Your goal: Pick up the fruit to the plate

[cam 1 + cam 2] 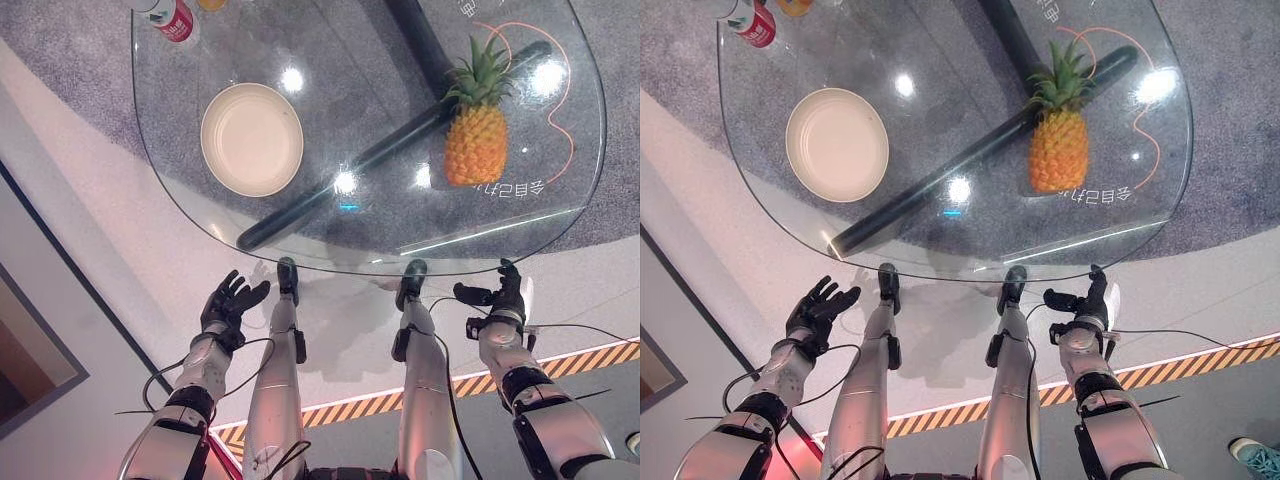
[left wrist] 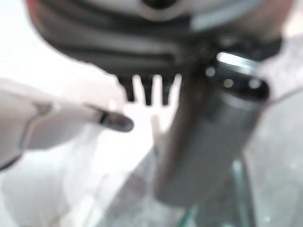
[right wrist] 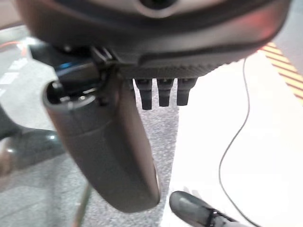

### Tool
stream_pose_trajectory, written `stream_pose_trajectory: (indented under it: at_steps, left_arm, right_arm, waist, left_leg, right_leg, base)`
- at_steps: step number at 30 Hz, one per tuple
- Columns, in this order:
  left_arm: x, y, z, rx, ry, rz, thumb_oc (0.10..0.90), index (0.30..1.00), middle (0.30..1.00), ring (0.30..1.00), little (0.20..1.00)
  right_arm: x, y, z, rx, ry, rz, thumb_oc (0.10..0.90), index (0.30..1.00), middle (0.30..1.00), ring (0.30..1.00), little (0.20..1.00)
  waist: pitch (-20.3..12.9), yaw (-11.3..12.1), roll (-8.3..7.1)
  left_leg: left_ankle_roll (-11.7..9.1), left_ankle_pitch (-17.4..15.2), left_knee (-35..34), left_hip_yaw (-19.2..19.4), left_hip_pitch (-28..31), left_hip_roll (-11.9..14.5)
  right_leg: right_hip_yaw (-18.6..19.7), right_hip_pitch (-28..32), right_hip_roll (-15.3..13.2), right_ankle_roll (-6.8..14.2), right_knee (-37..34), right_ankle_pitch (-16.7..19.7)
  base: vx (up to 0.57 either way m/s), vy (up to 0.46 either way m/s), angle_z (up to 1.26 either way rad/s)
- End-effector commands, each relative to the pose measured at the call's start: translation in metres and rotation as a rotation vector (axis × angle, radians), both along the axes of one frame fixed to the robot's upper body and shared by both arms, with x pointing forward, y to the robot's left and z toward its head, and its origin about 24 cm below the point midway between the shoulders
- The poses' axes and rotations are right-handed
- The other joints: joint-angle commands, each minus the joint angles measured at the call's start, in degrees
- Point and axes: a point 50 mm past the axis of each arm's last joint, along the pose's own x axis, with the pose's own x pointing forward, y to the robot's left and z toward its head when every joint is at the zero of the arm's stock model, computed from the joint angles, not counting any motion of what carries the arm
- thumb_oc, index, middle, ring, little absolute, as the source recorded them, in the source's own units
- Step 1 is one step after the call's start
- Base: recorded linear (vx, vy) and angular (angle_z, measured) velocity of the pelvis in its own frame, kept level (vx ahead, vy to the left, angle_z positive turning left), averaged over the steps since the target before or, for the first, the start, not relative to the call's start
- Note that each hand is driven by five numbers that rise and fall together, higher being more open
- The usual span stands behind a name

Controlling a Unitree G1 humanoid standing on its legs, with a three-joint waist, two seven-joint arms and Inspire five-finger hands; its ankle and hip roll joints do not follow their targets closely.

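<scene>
A pineapple (image 1: 475, 135) with a green crown lies on its side on the right part of the round glass table (image 1: 560, 195). An empty cream plate (image 1: 252, 138) lies on the left part of the table. My left hand (image 1: 230, 303) hangs below the table's near edge at the left, fingers spread and relaxed, holding nothing. At the right, below the near edge, my right hand (image 1: 503, 295) is also empty, its fingers straight and its thumb out to the side. Both hands are well short of the pineapple.
A red can (image 1: 175, 18) and an orange object (image 1: 211, 4) sit at the table's far left edge. The table's dark crossed legs (image 1: 340, 185) show through the glass. A yellow-black striped line (image 1: 560, 367) runs across the floor near me.
</scene>
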Motion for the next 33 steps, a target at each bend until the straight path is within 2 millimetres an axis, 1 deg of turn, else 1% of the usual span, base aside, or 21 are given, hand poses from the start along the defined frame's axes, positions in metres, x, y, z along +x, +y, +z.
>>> stream_pose_trajectory:
  at_steps: [1,5,9,12,15,19,22,24,25,27,31,33]
  left_arm:
    - [-0.009,0.034,0.004,0.077,0.005,0.093,0.800,0.900,0.900,0.900,0.900]
    - [-0.010,0.035,0.004,0.086,0.009,0.090,0.800,0.900,0.900,0.900,0.900]
    - [-0.013,0.040,0.002,0.093,0.017,0.089,0.800,0.900,0.900,0.900,0.900]
    - [-0.015,0.043,0.001,0.100,0.023,0.088,0.800,0.900,0.900,0.900,0.900]
    - [-0.015,0.046,0.003,0.106,0.025,0.090,0.800,0.900,0.900,0.900,0.900]
    - [-0.015,0.048,0.004,0.111,0.030,0.089,0.800,0.900,0.900,0.900,0.900]
    - [-0.014,0.049,0.005,0.113,0.033,0.091,0.800,0.900,0.900,0.900,0.900]
    - [-0.014,0.049,0.005,0.111,0.037,0.091,0.800,0.900,0.900,0.900,0.900]
    - [-0.013,0.049,0.005,0.111,0.034,0.092,0.800,0.900,0.900,0.900,0.900]
    - [-0.012,0.048,0.006,0.107,0.034,0.094,0.800,0.900,0.900,0.900,0.900]
    - [-0.012,0.044,0.005,0.104,0.031,0.092,0.800,0.900,0.900,0.900,0.900]
    - [-0.012,0.041,0.005,0.102,0.029,0.087,0.800,0.900,0.900,0.900,0.900]
  right_arm:
    - [-0.010,-0.031,0.010,-0.046,-0.039,-0.102,0.800,0.900,0.900,0.900,0.900]
    - [-0.014,-0.038,0.008,-0.023,-0.013,-0.181,0.800,0.900,0.900,0.900,0.900]
    - [-0.027,-0.059,0.006,0.022,-0.002,-0.330,0.800,0.900,0.900,0.900,0.900]
    - [-0.037,-0.077,0.010,0.054,-0.015,-0.464,0.800,0.900,0.900,0.900,0.900]
    - [-0.046,-0.096,0.018,0.074,-0.045,-0.609,0.800,0.900,0.900,0.900,0.900]
    - [-0.055,-0.112,0.029,0.084,-0.095,-0.758,0.800,0.900,0.900,0.900,0.900]
    - [-0.059,-0.122,0.041,0.109,-0.201,-0.866,0.800,0.900,0.900,0.900,0.900]
    - [-0.058,-0.128,0.054,0.093,-0.269,-0.922,0.800,0.900,0.900,0.900,0.900]
    - [-0.057,-0.128,0.057,0.093,-0.284,-0.930,0.800,0.900,0.900,0.900,0.900]
    - [-0.056,-0.131,0.068,0.098,-0.361,-0.975,0.800,0.900,0.900,0.900,0.900]
    - [-0.050,-0.135,0.098,0.132,-0.583,-1.005,0.800,0.900,0.900,0.900,0.900]
    - [-0.043,-0.131,0.121,0.111,-0.711,-0.988,0.800,0.900,0.900,0.900,0.900]
  waist:
    - [-0.94,1.57,-2.33]
    - [-0.94,1.69,-2.35]
    - [-0.94,1.92,-2.51]
    - [-0.94,2.11,-2.58]
    - [-0.94,2.15,-2.78]
    - [-0.94,2.33,-2.78]
    - [-0.94,2.22,-2.90]
    - [-0.94,2.32,-2.79]
    - [-0.94,2.23,-2.82]
    - [-0.94,2.22,-2.70]
    - [-0.94,2.09,-2.51]
    - [-0.94,2.05,-2.32]
  left_leg:
    - [0.31,-5.85,7.46,-1.91,-3.96,-2.66]
    - [0.22,-5.83,7.42,-1.92,-4.01,-2.49]
    - [0.25,-5.88,7.12,-1.87,-3.56,-2.21]
    - [0.27,-6.01,7.20,-1.90,-3.63,-2.02]
    - [0.37,-5.74,7.23,-2.09,-4.13,-1.99]
    - [0.42,-6.19,7.00,-2.10,-3.68,-1.73]
    - [0.55,-5.91,6.67,-2.02,-3.73,-1.82]
    - [0.50,-6.32,6.58,-1.96,-3.28,-1.58]
    - [0.57,-5.89,6.49,-1.99,-3.61,-1.71]
    - [0.63,-5.91,6.38,-2.02,-3.59,-1.81]
    - [0.68,-5.81,5.83,-1.93,-3.62,-1.94]
    - [0.71,-5.79,5.57,-1.96,-3.74,-2.06]
  right_leg:
    - [-0.35,-2.87,0.91,0.69,1.42,-0.14]
    - [-0.50,-2.93,0.99,0.67,1.46,-0.15]
    - [-0.95,-2.32,1.04,0.83,1.26,-0.01]
    - [-1.25,-2.19,1.02,1.01,1.27,0.08]
    - [-1.42,-2.38,0.95,1.18,1.11,0.54]
    - [-1.56,-1.91,1.08,1.46,0.94,0.54]
    - [-1.78,-1.85,0.97,1.60,0.56,1.07]
    - [-1.83,-1.49,0.97,1.79,0.61,0.79]
    - [-1.87,-1.78,0.86,1.74,0.51,1.16]
    - [-1.96,-1.81,0.82,1.81,0.49,1.20]
    - [-2.06,-1.92,0.71,1.83,0.18,1.32]
    - [-2.07,-2.19,0.64,1.82,0.05,1.35]
  base:
    - [0.00,0.000,0.00]
    - [0.00,0.000,0.00]
    - [0.00,0.000,0.00]
    - [0.00,0.000,0.00]
    - [0.00,0.000,0.00]
    - [0.00,0.000,0.00]
    - [0.00,0.000,0.00]
    - [0.00,0.000,0.00]
    - [0.00,0.000,0.00]
    - [0.00,0.000,0.00]
    - [0.00,0.000,0.00]
    - [0.00,0.000,0.00]
